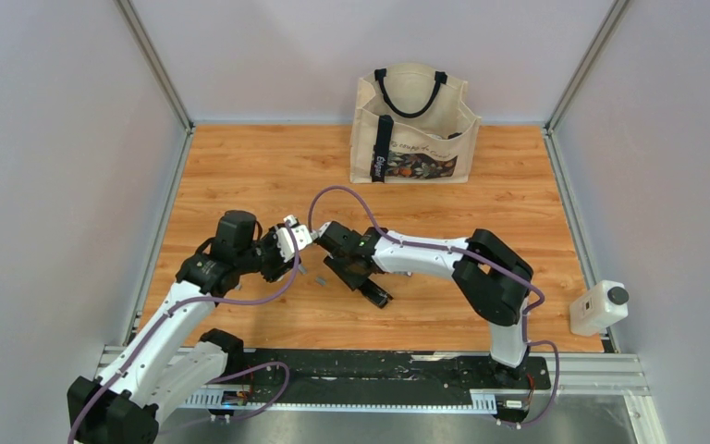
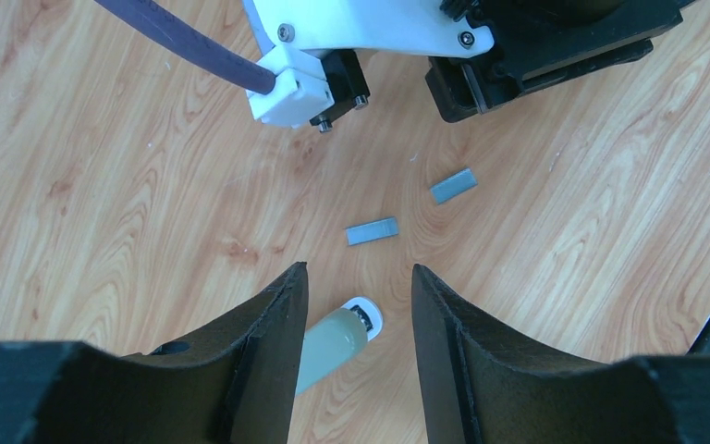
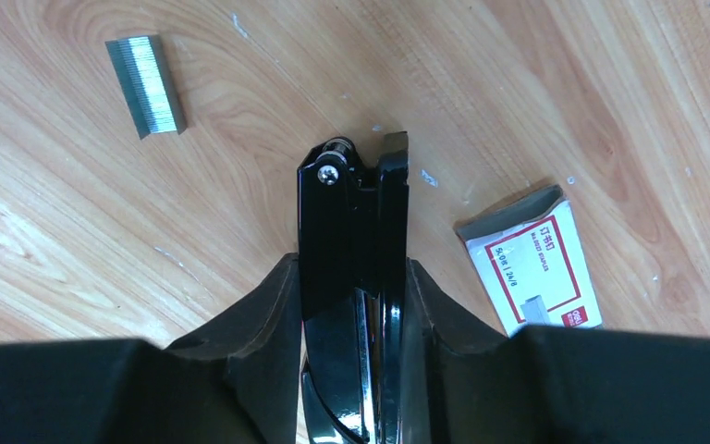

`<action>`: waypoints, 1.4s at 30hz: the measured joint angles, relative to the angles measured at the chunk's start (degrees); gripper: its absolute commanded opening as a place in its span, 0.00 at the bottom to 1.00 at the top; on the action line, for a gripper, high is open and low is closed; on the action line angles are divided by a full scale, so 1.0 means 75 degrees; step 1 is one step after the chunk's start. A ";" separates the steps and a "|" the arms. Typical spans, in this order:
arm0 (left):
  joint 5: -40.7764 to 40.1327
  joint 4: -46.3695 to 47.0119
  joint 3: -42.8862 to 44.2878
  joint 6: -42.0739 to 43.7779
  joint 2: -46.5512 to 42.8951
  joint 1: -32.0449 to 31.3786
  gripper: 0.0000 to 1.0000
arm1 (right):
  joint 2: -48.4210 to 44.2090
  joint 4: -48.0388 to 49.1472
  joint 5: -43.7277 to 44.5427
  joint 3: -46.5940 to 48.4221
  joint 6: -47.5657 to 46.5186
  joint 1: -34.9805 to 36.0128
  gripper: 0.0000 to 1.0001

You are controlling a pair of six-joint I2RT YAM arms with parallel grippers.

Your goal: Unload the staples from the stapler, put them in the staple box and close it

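Observation:
Two short silvery-grey strips of staples point(image 2: 372, 230) point(image 2: 453, 186) lie loose on the wooden table; in the top view they are tiny marks point(image 1: 302, 269) between the two grippers. One strip point(image 3: 145, 85) also shows in the right wrist view. My right gripper point(image 3: 351, 264) is shut on a black stapler point(image 3: 351, 213), held on edge just above the table point(image 1: 370, 287). My left gripper point(image 2: 356, 273) is open above the table, near the strips. A small pale green tube-like object with a white tip point(image 2: 337, 338) shows between its fingers, close to the left one.
A white and red staple box point(image 3: 536, 268) lies right of the black stapler. A canvas tote bag point(image 1: 413, 125) stands at the back. A white plastic jug point(image 1: 599, 307) sits at the right edge. The right arm's white wrist point(image 2: 351, 28) is close ahead of my left gripper.

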 measured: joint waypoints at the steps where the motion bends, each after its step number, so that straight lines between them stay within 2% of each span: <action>1: 0.0000 0.0000 0.0000 0.0000 -0.0009 -0.0003 0.54 | 0.0000 -0.0003 0.0052 0.0000 0.0023 0.0015 0.26; 10: 0.0003 -0.0006 0.0000 0.0006 -0.0093 0.0000 0.53 | 0.0000 -0.0315 0.0236 0.0481 0.0047 -0.0172 0.27; 16: 0.0003 -0.0050 0.0000 0.0006 -0.0163 0.0000 0.53 | 0.0251 -0.0720 -0.0055 0.2250 0.0003 -0.0562 0.27; 21: 0.0006 -0.0236 0.0003 0.0006 -0.0230 0.0023 0.53 | 0.1518 -0.0810 -0.0271 0.4686 -0.0160 -0.0813 0.27; 24: 0.0003 -0.0356 0.0017 0.0012 -0.0256 0.0052 0.53 | 0.2302 -0.0857 -0.0411 0.5610 -0.0207 -0.0933 0.27; 34: 0.0026 -0.0688 0.0038 0.0149 -0.0396 0.0099 0.54 | 0.4153 -0.0921 -0.1349 0.6577 -0.0119 -0.1326 0.31; 36: 0.0038 -0.0737 0.0038 0.0172 -0.0393 0.0099 0.54 | 0.4357 -0.0886 -0.1460 0.6945 -0.0085 -0.1352 0.41; 37: 0.0050 -0.0755 0.0038 0.0181 -0.0393 0.0099 0.54 | 0.4418 -0.0810 -0.1507 0.7073 -0.0067 -0.1358 0.49; 38: 0.0067 -0.0766 0.0038 0.0192 -0.0393 0.0099 0.55 | 0.4462 -0.0740 -0.1553 0.7152 -0.0044 -0.1361 0.65; 40: 0.0093 -0.0796 0.0038 0.0207 -0.0393 0.0099 0.55 | 0.4500 -0.0653 -0.1620 0.7230 0.0044 -0.1361 0.76; 41: 0.0099 -0.0799 0.0038 0.0219 -0.0385 0.0099 0.55 | 0.4503 -0.0624 -0.1676 0.7236 0.0105 -0.1361 0.85; 42: 0.0108 -0.0793 0.0038 0.0227 -0.0376 0.0099 0.55 | 0.4500 -0.0624 -0.1714 0.7280 0.0128 -0.1358 0.87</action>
